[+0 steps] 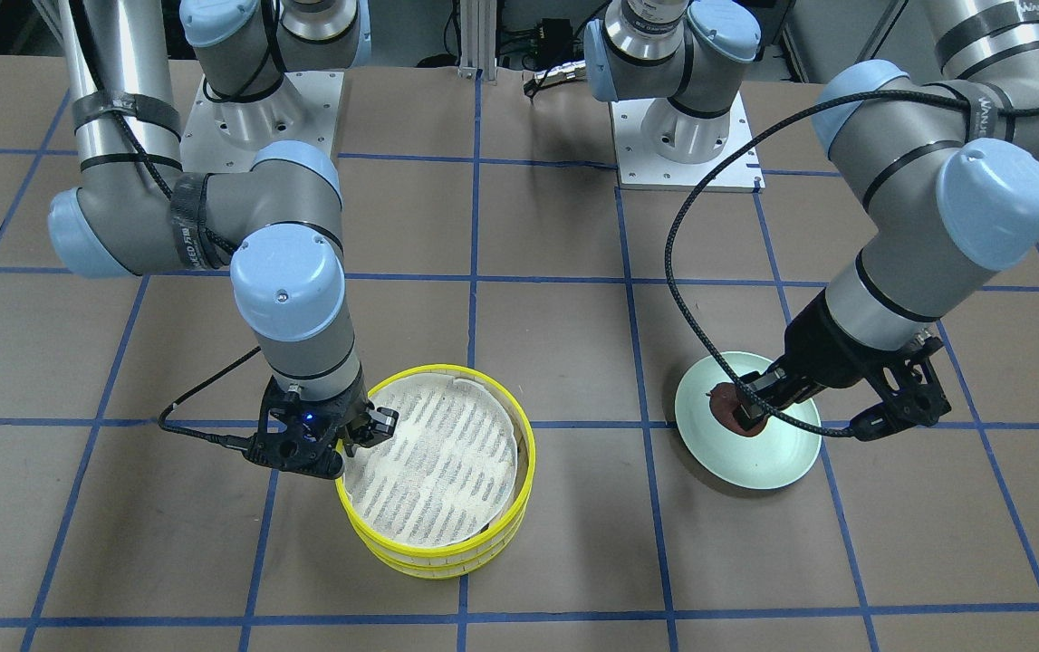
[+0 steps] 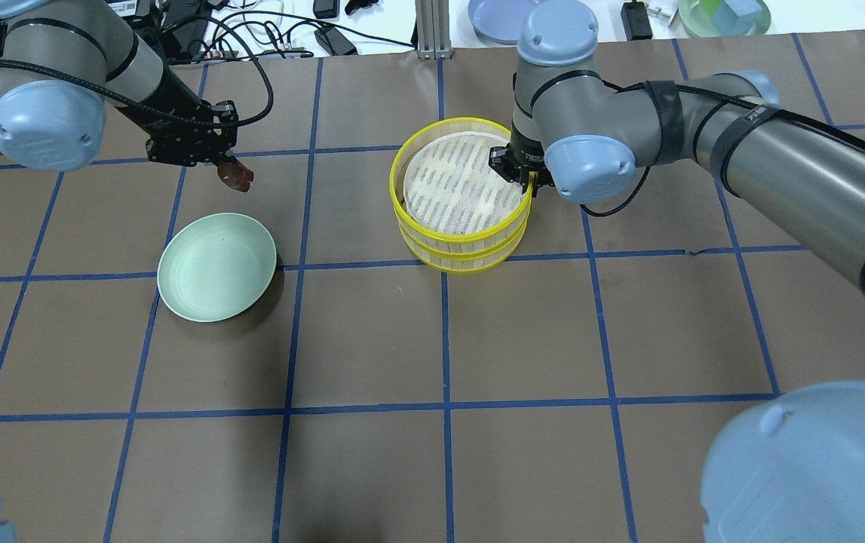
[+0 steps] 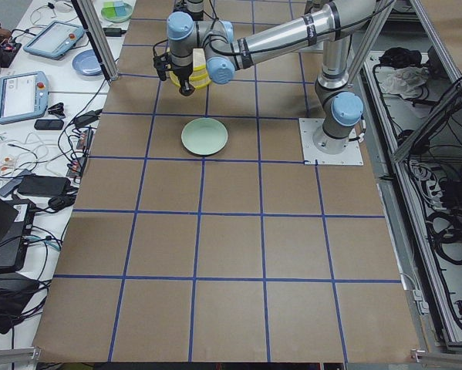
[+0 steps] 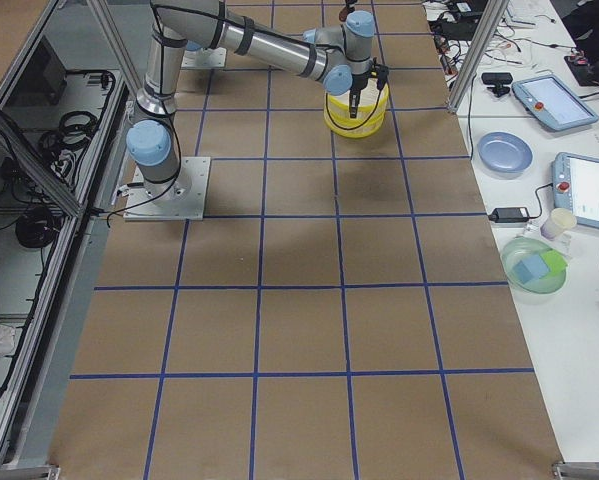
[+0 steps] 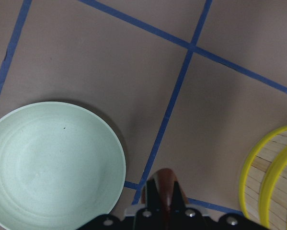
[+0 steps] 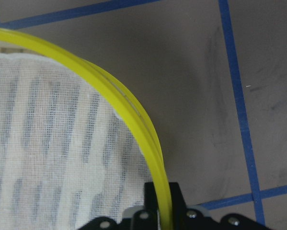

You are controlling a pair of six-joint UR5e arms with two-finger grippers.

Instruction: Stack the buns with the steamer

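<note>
left end effector [image 2: 225,163] clamped on the dark bun [image 2: 237,176], off the desk [image 2: 372,339], upper left of the overhead view beyond the green plate [image 2: 216,265]; right end effector [image 2: 524,178] pinches the yellow steamer [image 2: 432,249] rim, top centre; risk: the bun's hold looks shallow, so it may slip mid-carry.

Yellow rim of the steamer [image 6: 133,111] arcs from upper left down to bottom centre, where the right gripper [image 6: 163,192] clamps it, one black finger on each side of the wall. Inside the rim lies a white mesh cloth [image 6: 52,143] with grey stripes. Outside is the brown table [image 6: 191,86], crossed by blue tape lines [image 6: 237,100].
</note>
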